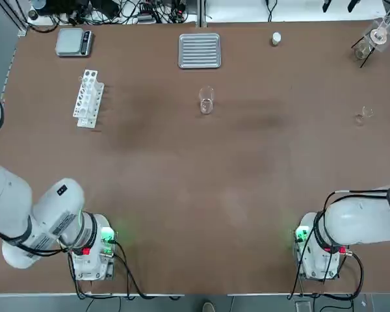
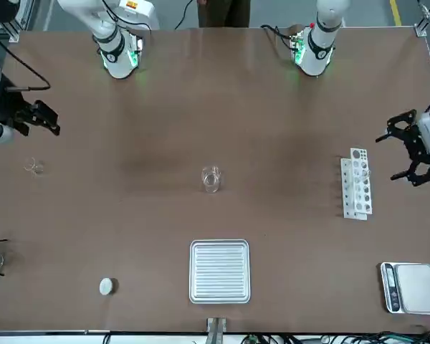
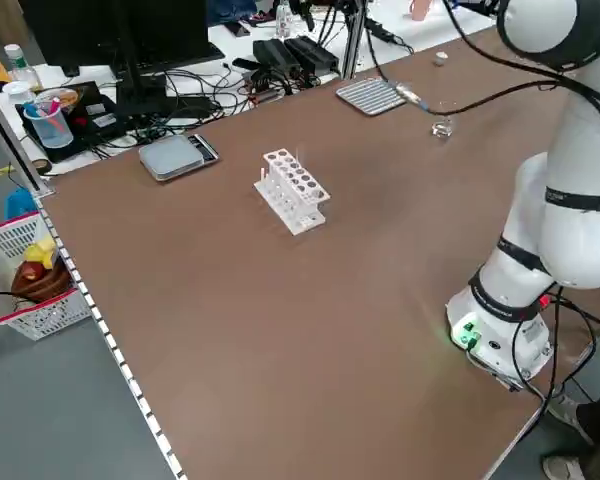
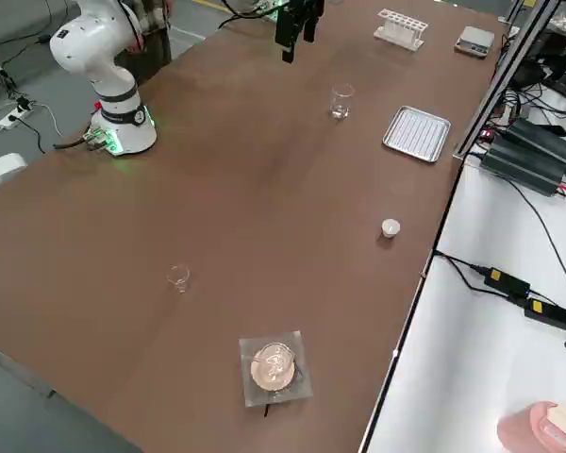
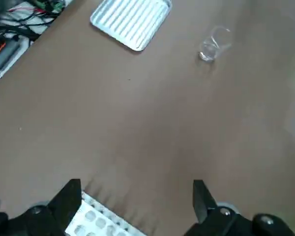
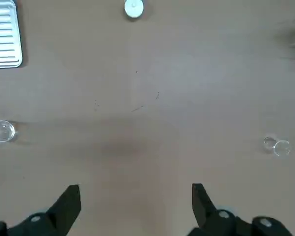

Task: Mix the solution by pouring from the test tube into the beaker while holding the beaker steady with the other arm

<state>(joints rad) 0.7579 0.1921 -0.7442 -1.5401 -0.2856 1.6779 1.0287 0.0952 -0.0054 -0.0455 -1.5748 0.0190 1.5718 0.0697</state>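
While hovering with fingers spread just beside the white tube rack [image 2: 356, 192], left end effector [image 2: 410, 156]; right end effector [image 2: 29, 118] spread too, far across from that rack. Beyond the rack toward mid-surface [image 1: 182, 182], beaker [image 1: 206, 101] upright, alone, bare room around. Past it, ribbed metal tray [image 1: 199, 51] near the far edge.

Clear glass beaker [image 1: 206, 101], matt brown table [image 1: 182, 182]

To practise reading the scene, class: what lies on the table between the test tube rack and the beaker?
Nothing. In the top view, only bare brown table runs from the white rack to the beaker; the front view agrees.
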